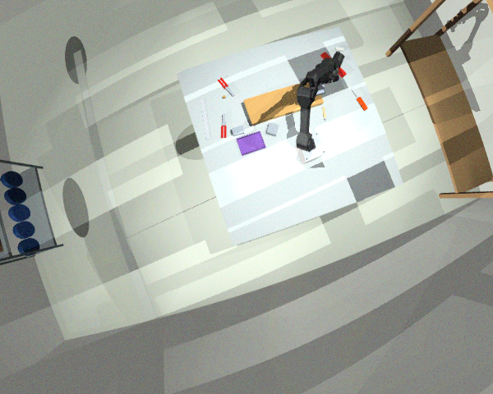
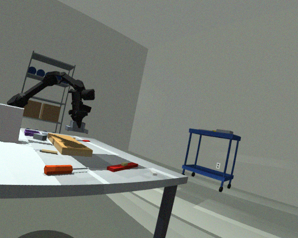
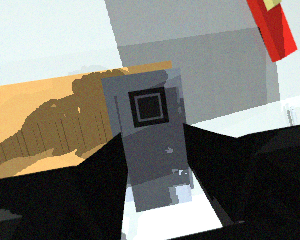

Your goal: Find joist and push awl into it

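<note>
Gripper (image 1: pixel 322 85) (image 2: pixel 78 125) (image 3: pixel 150 130) grips the finder (image 1: pixel 320 90) (image 2: pixel 72 126) (image 3: pixel 152 150) above the panel (image 1: pixel 260 107) (image 2: pixel 76 151) (image 3: pixel 40 117); scan's likely done, next: carry it to the tray (image 1: pixel 251 143) (image 2: pixel 31 133) beside the panel.

the top view is looking steeply down from high overhead, taking in the whole table (image 1: pixel 280 186) (image 2: pixel 133 185) toward 1 o'clock and a shelf rack (image 1: pixel 46 208) (image 2: pixel 52 60) at 9 o'clock. the exterior view is facing across the table from low beside its edge, tilting, with the arm (image 1: pixel 305 121) (image 2: pixel 36 89) showing at 10 o'clock and a blue cart (image 2: pixel 208 133) at 4 o'clock. the wrist view is peering down close between the fingers of the gripper (image 2: pixel 78 123) (image 3: pixel 154 131). all three are sharing the wooden panel (image 1: pixel 268 106) (image 2: pixel 77 152) (image 3: pixel 20 95), at 9 o'clock in the wrist view.
</note>
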`<state>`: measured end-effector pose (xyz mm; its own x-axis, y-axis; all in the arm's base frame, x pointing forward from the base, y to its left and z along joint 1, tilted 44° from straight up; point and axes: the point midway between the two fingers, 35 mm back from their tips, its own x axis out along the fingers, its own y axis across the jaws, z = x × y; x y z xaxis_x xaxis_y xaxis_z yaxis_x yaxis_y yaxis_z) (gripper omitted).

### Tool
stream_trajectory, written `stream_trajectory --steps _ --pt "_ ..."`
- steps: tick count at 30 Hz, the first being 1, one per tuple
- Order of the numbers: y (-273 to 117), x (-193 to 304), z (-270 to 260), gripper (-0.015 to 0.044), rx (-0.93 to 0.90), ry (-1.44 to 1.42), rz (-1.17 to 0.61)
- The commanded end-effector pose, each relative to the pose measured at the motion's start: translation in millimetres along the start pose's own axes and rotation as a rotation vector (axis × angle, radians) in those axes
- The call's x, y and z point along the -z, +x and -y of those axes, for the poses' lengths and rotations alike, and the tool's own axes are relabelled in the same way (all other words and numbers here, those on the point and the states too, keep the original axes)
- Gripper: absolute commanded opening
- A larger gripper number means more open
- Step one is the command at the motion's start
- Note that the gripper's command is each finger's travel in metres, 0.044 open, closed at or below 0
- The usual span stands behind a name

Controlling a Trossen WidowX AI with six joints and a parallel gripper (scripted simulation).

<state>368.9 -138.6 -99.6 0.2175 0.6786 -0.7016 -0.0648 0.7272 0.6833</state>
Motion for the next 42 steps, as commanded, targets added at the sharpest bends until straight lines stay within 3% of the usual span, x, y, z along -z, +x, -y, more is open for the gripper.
stream_trajectory --steps 1,23,42 --pt "-11 -4 -1 0.0000 0.009 -0.012 0.003" --pt "-2 -43 -140 0.0000 0.013 -0.351 -0.032" --pt "8 -28 -281 0.0000 -0.038 -0.686 -0.045"
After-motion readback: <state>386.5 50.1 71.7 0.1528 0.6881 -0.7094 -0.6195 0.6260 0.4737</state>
